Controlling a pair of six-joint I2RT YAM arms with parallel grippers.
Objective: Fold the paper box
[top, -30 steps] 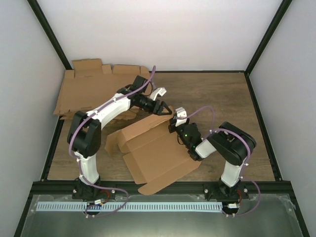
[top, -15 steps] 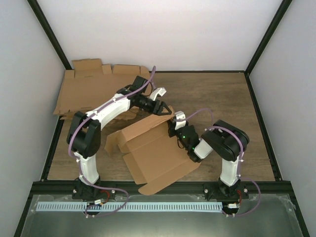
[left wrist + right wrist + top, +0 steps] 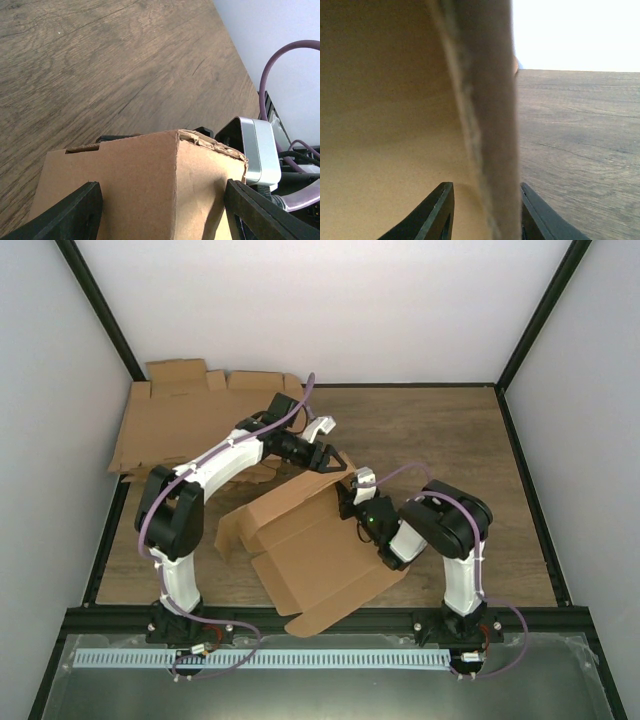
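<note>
The paper box [image 3: 310, 555] is a brown cardboard piece lying mid-table, half folded, with its far wall raised. My left gripper [image 3: 338, 464] hovers at the box's far corner; in the left wrist view that gripper [image 3: 161, 184] is open, its fingers [image 3: 70, 215] spread wide on either side of the raised corner [image 3: 150, 180]. My right gripper [image 3: 348, 498] sits at the box's right wall. In the right wrist view that gripper [image 3: 485, 186] is open, with the upright cardboard wall [image 3: 485, 100] between the jaws: the right finger is against it and the left finger stands apart.
A pile of flat cardboard blanks [image 3: 170, 420] lies at the far left against the frame. Bare wooden table [image 3: 440, 430] stretches to the far right. Black frame posts and white walls border the table.
The right gripper's jaws have opened a little around the wall, and the right gripper has moved lower. The left arm has stayed put.
</note>
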